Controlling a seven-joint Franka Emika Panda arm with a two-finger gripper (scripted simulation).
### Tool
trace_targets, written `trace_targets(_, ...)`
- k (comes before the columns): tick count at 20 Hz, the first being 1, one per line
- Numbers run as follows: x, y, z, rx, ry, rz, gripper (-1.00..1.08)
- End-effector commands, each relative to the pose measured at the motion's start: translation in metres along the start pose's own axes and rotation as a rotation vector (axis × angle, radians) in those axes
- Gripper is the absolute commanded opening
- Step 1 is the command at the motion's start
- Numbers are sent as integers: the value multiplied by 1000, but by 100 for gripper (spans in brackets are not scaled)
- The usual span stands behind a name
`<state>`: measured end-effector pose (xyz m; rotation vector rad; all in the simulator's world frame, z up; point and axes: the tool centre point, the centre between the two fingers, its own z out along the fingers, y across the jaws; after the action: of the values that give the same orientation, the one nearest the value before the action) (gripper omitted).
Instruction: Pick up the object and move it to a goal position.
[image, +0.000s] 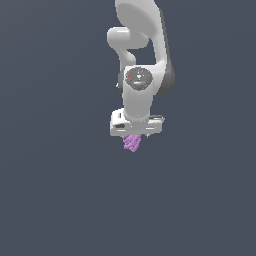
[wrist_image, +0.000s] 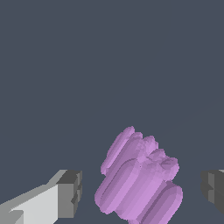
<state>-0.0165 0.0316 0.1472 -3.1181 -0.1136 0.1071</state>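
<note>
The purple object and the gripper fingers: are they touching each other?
Apart. The wrist view shows grey floor between the purple object and each of the fingers; the gripper is open.

My arm (image: 142, 47) is glossy white, built of rounded, swollen links with a dark grey band down one side. A grey circular cap (image: 137, 79) at my wrist carries tiny red and green marks. My gripper (image: 134, 136) is a flat white block, and my fingers (wrist_image: 48, 202) are white with dark grey, ridged pads (wrist_image: 70, 192).
</note>
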Motion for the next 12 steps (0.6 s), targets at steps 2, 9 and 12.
trace_targets(2, 0, 1, 0, 0, -1, 2, 100)
trace_targets(9, -9, 29, 8, 9, -25, 86, 100)
trace_targets(12, -9, 29, 8, 9, -25, 87, 100)
